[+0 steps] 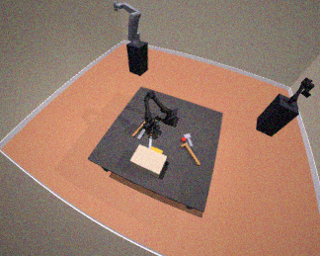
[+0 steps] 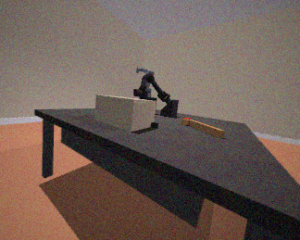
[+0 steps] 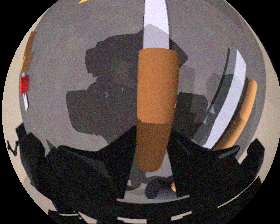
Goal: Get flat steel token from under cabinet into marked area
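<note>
My gripper point(image 1: 151, 132) point(image 3: 151, 129) is shut on the orange handle of a flat-bladed tool. The handle point(image 3: 158, 85) stands between the fingers, and the pale blade point(image 1: 150, 143) point(image 3: 156, 22) points away from the arm toward the cabinet. The cabinet point(image 1: 148, 160) point(image 2: 114, 112) is a pale box on the table. A yellow patch point(image 1: 157, 150) point(image 3: 84, 1) lies at its arm-facing side, beside the blade's line; it appears to be the marked area. The token cannot be made out in any view. In the exterior view, the cabinet hides the tool.
A second pale blade point(image 3: 233, 92) and an orange handle point(image 3: 243, 120) lie close to the gripper's right in the wrist view. On the other side lie a long orange handle point(image 1: 192, 155) point(image 2: 207, 128), a red piece point(image 1: 184, 139) point(image 3: 24, 84) and a grey head point(image 1: 189, 138).
</note>
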Motion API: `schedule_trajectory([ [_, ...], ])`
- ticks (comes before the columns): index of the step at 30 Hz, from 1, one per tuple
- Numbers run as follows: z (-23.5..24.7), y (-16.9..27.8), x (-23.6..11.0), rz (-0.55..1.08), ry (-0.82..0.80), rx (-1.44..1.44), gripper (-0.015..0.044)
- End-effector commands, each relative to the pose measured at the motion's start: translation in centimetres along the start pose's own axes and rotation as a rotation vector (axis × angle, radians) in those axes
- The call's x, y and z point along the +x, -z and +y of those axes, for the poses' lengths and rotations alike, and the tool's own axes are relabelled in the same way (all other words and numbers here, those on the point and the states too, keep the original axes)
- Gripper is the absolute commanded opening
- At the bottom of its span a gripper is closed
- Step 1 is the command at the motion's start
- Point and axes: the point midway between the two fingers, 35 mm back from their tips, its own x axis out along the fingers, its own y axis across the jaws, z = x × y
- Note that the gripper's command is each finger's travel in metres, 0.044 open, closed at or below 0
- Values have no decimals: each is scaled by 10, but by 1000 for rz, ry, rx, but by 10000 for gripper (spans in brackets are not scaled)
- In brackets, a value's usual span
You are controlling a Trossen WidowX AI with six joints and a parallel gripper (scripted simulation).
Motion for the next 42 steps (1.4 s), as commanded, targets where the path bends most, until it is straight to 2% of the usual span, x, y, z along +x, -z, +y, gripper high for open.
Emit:
schedule_trajectory([
  [1,-1,-5,0,1,1,8,0],
  [42,-4,-55,-1,1,1,22,0],
])
